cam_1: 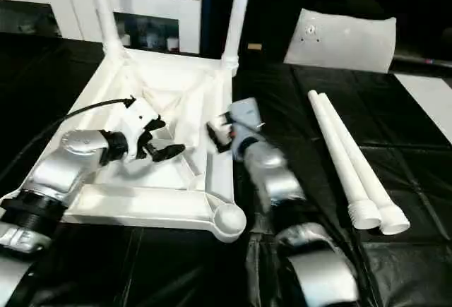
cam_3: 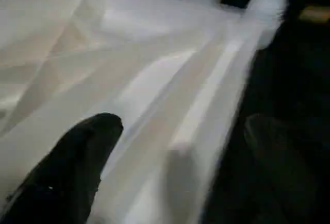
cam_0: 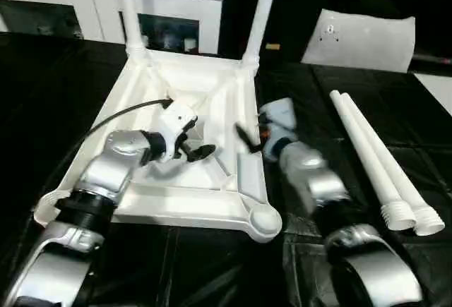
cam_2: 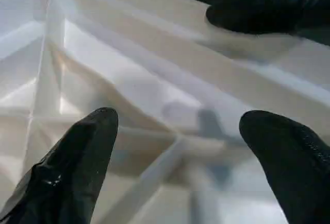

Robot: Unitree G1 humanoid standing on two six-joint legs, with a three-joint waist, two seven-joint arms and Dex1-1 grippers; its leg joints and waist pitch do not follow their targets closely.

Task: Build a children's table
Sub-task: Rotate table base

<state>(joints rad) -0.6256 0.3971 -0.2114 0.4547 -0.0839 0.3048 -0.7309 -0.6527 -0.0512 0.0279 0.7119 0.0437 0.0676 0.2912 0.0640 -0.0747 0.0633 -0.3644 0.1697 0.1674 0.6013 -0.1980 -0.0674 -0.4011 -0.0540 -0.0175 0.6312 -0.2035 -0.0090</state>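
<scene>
Nearest the camera, the robot's two silver forearms are reaching forward over a work surface draped in black sheeting. On the left, the left gripper is hovering with its two black fingers spread wide and empty above the ribbed underside of the white plastic rectangular children's tabletop, which is lying upside down on the sheeting. Two long white tapered round legs are already standing upright in the far corner sockets. The near round corner socket is sitting empty. Just right of the tabletop's edge, the right gripper is hanging wide apart, holding nothing. Further right, two loose white tapered legs are lying side by side, touching. The job appears about half done: two legs are waiting to be fitted.
</scene>
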